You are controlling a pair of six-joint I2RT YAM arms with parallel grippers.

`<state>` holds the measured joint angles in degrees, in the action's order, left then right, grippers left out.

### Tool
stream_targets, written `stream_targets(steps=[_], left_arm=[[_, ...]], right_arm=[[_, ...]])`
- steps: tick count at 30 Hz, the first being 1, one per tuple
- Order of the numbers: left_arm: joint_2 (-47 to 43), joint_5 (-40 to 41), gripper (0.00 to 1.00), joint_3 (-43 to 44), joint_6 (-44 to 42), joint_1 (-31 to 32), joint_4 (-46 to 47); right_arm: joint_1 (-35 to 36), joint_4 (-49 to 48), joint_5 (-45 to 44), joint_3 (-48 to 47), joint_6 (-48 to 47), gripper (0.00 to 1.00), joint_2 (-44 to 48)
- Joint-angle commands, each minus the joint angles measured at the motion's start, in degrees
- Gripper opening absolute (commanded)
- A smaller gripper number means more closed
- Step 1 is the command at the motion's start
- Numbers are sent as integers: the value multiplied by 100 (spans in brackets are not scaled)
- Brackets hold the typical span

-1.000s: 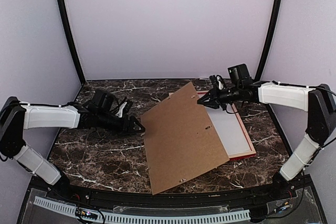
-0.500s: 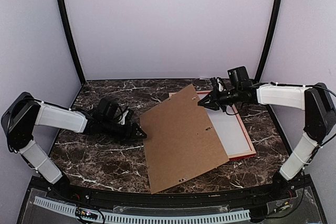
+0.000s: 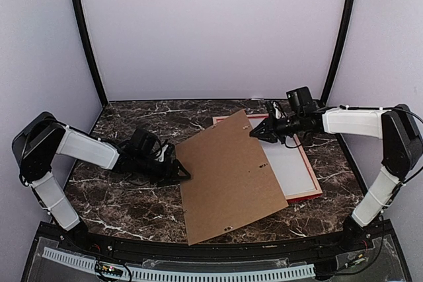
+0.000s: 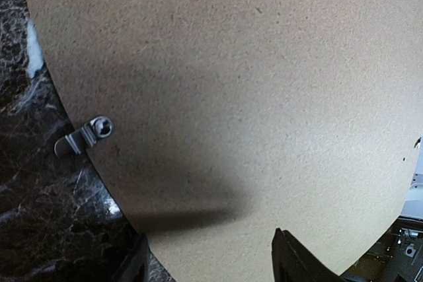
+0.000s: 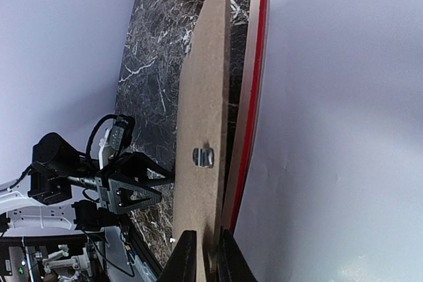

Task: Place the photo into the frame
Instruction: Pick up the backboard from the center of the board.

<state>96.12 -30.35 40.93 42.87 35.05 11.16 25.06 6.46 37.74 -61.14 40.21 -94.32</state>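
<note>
Frame: lies flat on the right side of the marble table, red rails showing, a white sheet filling it.
Backing board: brown, skewed across the table's middle, covering the frame's left part; a metal clip sits at its edge.
Right gripper: at the board's far corner, fingers close on either side of its edge; cannot tell whether they pinch it.
Left gripper: at the board's left edge, jaws wide apart, gripping nothing.

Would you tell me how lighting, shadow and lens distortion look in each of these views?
Top external: soft, even light, no glare on the marble table. Left wrist: the backing board looks bowed at its straight edge, with a soft shadow across it. Right wrist: the white panel is washed out beside the red frame.
</note>
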Motion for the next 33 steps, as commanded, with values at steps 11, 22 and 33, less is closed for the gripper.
stream_targets(steps=[11,22,33], left_arm=[[337,-25,65,203,84,67,94],[418,-70,64,283,84,77,155],[3,180,68,361,-262,68,67]], right_arm=[[124,71,487,263,-569,22,-49],[201,204,762,225,-671,18,-129],[-107,294,1044,22,-648,0,23]])
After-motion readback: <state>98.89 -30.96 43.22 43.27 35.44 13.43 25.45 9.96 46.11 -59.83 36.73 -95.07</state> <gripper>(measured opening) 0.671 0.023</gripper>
